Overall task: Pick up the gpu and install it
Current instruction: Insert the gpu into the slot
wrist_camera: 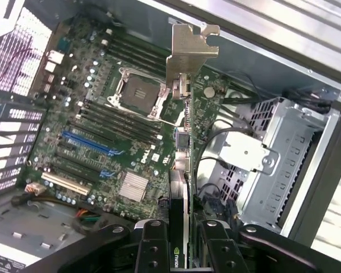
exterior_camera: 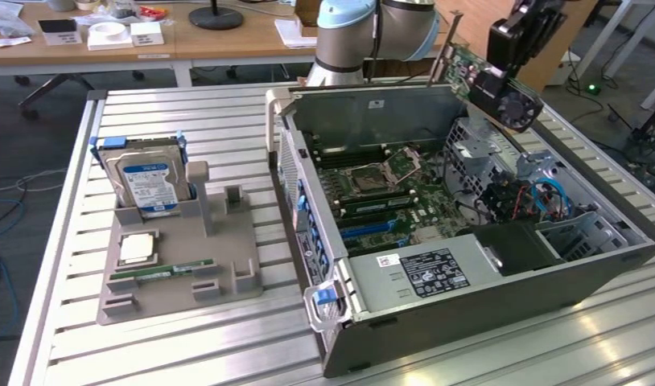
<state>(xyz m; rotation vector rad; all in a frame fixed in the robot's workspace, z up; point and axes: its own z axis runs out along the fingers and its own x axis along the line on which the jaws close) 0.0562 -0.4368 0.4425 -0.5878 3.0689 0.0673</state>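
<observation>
a: where was the gpu (exterior_camera: 500, 96) at that point?
b: up in the air over the open case (exterior_camera: 467, 297), above its far side toward the exterior view's right, touching nothing inside. the gripper (wrist_camera: 184, 236) had it clamped, fingers (wrist_camera: 153, 244) partly closed on the two faces of the card near one end, the silver bracket (wrist_camera: 190, 48) sticking out at the other
a: and below it?
b: in the wrist view the card ran edge-on over the motherboard (wrist_camera: 102, 114), bracket near the cpu socket (wrist_camera: 139, 94). the blue slot (wrist_camera: 85, 142) lay well off to one side
a: so how was that carry best handled?
b: slowly, i'd judge, with the card kept square in the grip, its connector edge brought parallel to the slot, the bracket toward the vented rear wall (wrist_camera: 11, 131), and all of it clear of the drive cage (wrist_camera: 284, 153) and the loose cables (wrist_camera: 216, 142)
</observation>
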